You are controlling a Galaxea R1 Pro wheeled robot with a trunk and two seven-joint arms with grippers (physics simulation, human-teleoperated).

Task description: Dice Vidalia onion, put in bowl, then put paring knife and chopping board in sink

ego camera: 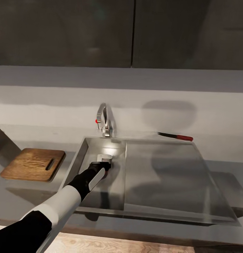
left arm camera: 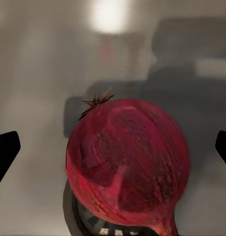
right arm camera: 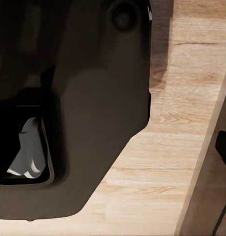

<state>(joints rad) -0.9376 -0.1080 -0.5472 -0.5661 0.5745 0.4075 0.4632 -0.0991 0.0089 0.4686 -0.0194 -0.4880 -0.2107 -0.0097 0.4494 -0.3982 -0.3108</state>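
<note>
- Onion first: the Vidalia onion (left arm camera: 127, 164) sits on the round drain (left arm camera: 91, 223) at the bottom of the sink (ego camera: 82, 154), directly ahead of the left gripper (left arm camera: 113, 150) and between its two dark fingertips (left arm camera: 5, 150).
- The pincer is wide open; in the left wrist view one fingertip stands on each side of the onion, and both are apart from its skin.
- Risk: the onion is round and rests only on the drain ring. If one finger touches it before the other, it could roll away across the smooth steel floor.
- Risk: if the fingers close too high on the curved top, the onion may squeeze out downward rather than be held. This is a judgement, not a thing seen.
- Risk: the basin wall is close beside the left arm, so a careless lift could knock the wrist on the rim.
- Beyond the sink, the chopping board (ego camera: 33, 164) lies on the countertop (ego camera: 16, 196) on the arm's outer side, and the paring knife (ego camera: 176, 136) lies behind the drainboard, well apart from the pincer.
- Hidden: in the head view the gripper covers the onion almost fully.
- The drain is cut off by the picture edge.
- The right wrist view gives a dark body part and a wooden floor (right arm camera: 167, 162); whether that pincer is open cannot be told.
</note>
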